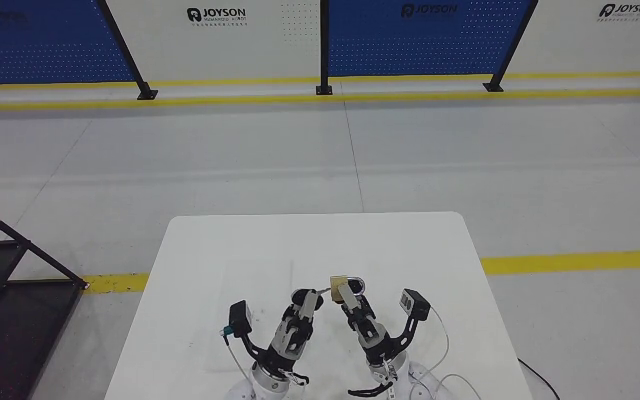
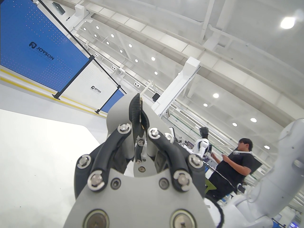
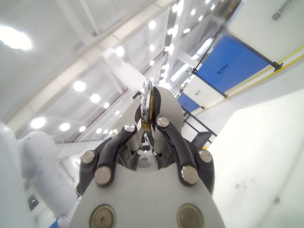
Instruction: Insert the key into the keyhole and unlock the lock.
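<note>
Padlock (image 3: 145, 100) looks heavy and slick, body clamped in right pincer (image 3: 150, 103), left pincer (image 2: 139, 105) pinching the thin stiff key (image 1: 321, 291).

Left gripper (image 2: 137, 104) fingers pressed together on the key (image 2: 141, 113), thin brass edge showing between the pads; white tabletop (image 2: 35, 143) beside it.

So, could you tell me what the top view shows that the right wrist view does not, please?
Top view adds: the left gripper holding the key, aimed at the lock. Right wrist view adds: the lock's silver shackle, seen edge-on. Shared: the right gripper shut on the brass lock, and the white table.
</note>
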Controlling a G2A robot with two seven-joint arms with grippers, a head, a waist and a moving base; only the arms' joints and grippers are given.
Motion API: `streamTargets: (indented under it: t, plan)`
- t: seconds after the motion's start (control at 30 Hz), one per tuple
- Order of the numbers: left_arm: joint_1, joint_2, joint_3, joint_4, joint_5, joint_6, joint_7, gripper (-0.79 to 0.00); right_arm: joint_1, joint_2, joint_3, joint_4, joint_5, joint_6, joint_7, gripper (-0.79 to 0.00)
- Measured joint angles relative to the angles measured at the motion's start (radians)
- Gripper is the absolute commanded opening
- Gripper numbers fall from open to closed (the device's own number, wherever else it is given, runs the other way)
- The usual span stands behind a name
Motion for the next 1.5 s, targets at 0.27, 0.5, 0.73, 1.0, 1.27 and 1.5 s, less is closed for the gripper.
streamTargets:
  t: [0.27,0.5,0.73,1.0,1.27,1.5]
  plan:
    - [0.006,0.0,-0.003,-0.003,0.002,-0.009,-0.004,-0.785,0.0,0.0,0.0,0.0,0.0,0.0,0.0,-0.785]
    - [0.01,0.001,-0.005,-0.002,-0.008,-0.024,-0.005,-0.785,0.0,0.0,0.0,0.0,0.0,0.0,0.0,-0.785]
    - [0.005,0.0,-0.004,0.001,-0.012,-0.023,-0.023,-0.785,0.0,0.0,0.0,0.0,0.0,0.0,0.0,-0.785]
    - [-0.002,-0.003,0.0,0.006,-0.017,-0.016,-0.021,-0.785,0.0,0.0,0.0,0.0,0.0,0.0,0.0,-0.785]
    - [-0.007,-0.005,0.004,0.007,-0.014,-0.012,-0.024,-0.785,-0.001,-0.001,0.002,-0.014,0.011,0.025,0.024,-0.785]
    - [-0.002,-0.004,-0.003,0.002,-0.014,-0.015,-0.031,-0.785,0.0,-0.003,0.02,-0.019,-0.025,0.036,0.049,-0.785]
